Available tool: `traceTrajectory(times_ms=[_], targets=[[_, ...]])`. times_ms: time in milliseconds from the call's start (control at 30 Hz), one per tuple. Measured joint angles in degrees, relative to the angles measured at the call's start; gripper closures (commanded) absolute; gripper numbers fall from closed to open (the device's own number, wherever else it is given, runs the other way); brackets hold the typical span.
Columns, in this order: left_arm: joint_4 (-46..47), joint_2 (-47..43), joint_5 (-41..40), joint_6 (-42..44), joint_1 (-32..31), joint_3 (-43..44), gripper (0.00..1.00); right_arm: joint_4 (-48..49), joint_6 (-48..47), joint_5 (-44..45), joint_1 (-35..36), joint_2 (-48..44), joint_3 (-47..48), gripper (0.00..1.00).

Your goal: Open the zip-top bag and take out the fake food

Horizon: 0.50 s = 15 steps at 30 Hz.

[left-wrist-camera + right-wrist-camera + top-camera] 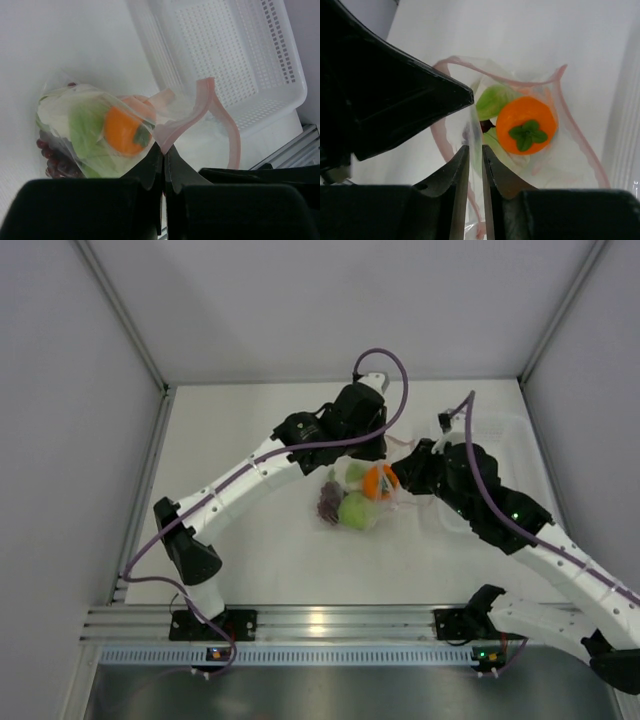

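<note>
The zip-top bag [352, 498] lies at the table's middle with its pink zip strip [221, 107] pulled apart into an open mouth. Inside it are an orange fruit with a green top [380, 482], a green apple [357, 511], a dark grape bunch [328, 502] and a pale leafy vegetable [82, 120]. My left gripper [164, 149] is shut on the pink strip at one side of the mouth. My right gripper [475, 148] pinches the clear film of the other side, with a thin gap between its jaws. The orange fruit [526, 125] sits just below the mouth.
A rigid white perforated tray [512, 432] stands right of the bag, behind my right arm; it also shows in the left wrist view [235, 50]. The left gripper's black body [395, 95] fills the right wrist view's left side. Grey walls enclose the table.
</note>
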Motion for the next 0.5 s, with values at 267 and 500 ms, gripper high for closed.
traceTrajectory(times_ms=[267, 500], targets=[[8.0, -7.3, -3.1, -6.2, -0.7, -11.5, 1.0, 3.2, 1.7, 0.9, -0.1, 8.2, -2.7, 0.71], [10.8, -13.6, -4.6, -9.5, -0.6, -15.5, 1.0, 9.2, 5.3, 1.3, -4.0, 10.1, -6.3, 0.64]])
